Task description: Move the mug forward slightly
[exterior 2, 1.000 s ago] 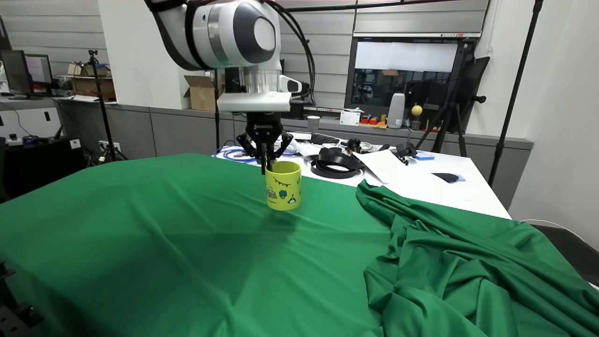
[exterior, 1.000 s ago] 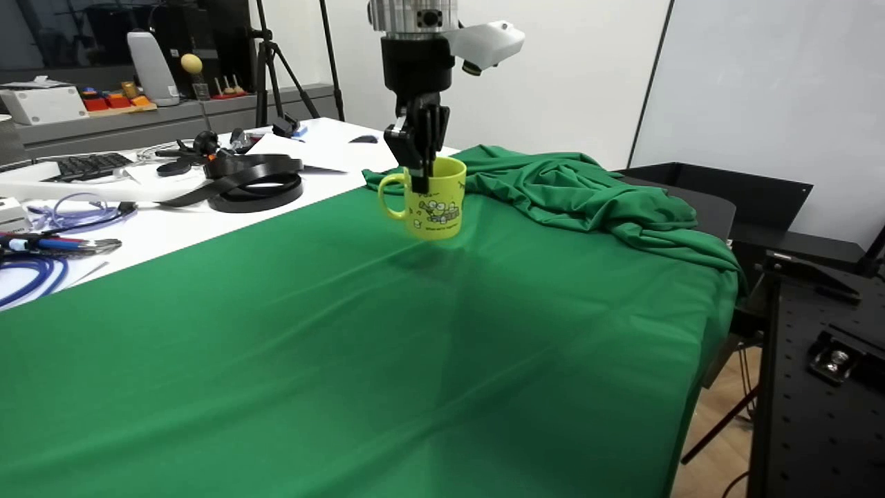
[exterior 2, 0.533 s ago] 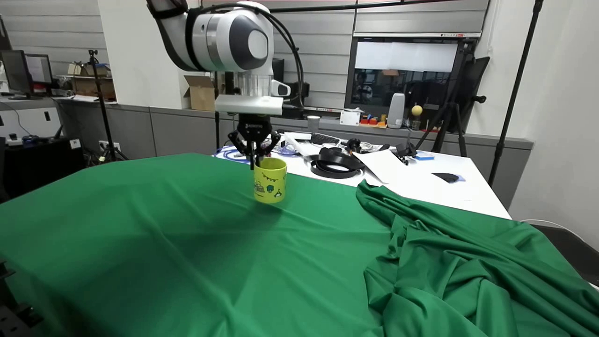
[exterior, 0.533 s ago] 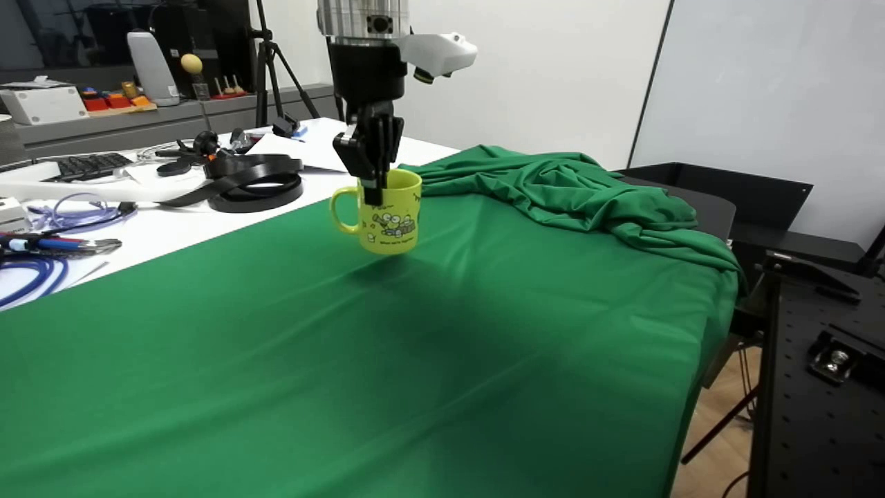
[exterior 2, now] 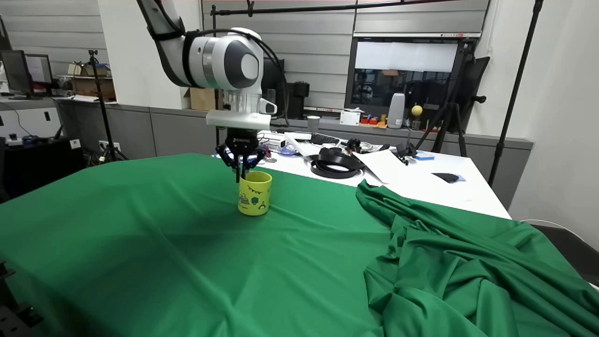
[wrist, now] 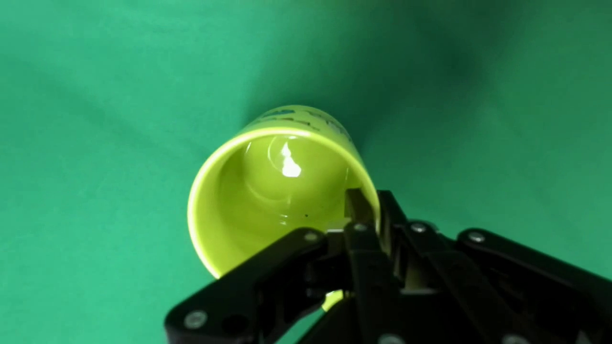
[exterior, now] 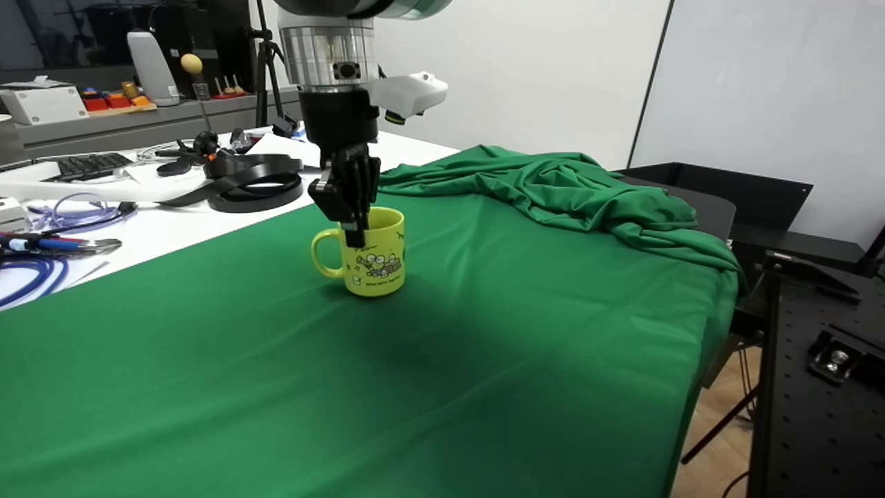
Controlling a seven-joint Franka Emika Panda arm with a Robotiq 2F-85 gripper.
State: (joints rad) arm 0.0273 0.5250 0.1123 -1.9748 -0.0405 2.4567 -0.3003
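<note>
In front, a green cloth [exterior: 429,387] is spread out, with soft creases. A bit farther in, a small yellow-green mug [exterior: 377,259] is held by the gripper [wrist: 375,210], with the cloth under it, near the white table [exterior 2: 463,192]. In the wrist view, the mug's wall is pinched at the rim: one black finger [wrist: 356,205] is put inside the mug and the other is pressed on the outside, so the two are clamped on the mug. In an exterior view, the arm [exterior 2: 220,63] is stretched in from the top left and is bent at the wrist, and the gripper is pointed straight down. The mug is held upright, its long line up and down, its open mouth turned up. Whether its bottom is set on the cloth or held just above it cannot be told. In an exterior view, the handle [exterior: 316,254] is turned to the left, near the pinched spot. Farther back, a heap of cloth [exterior: 594,200] is seen at the right, and a coiled black strap [exterior: 238,169] on the white table.
</note>
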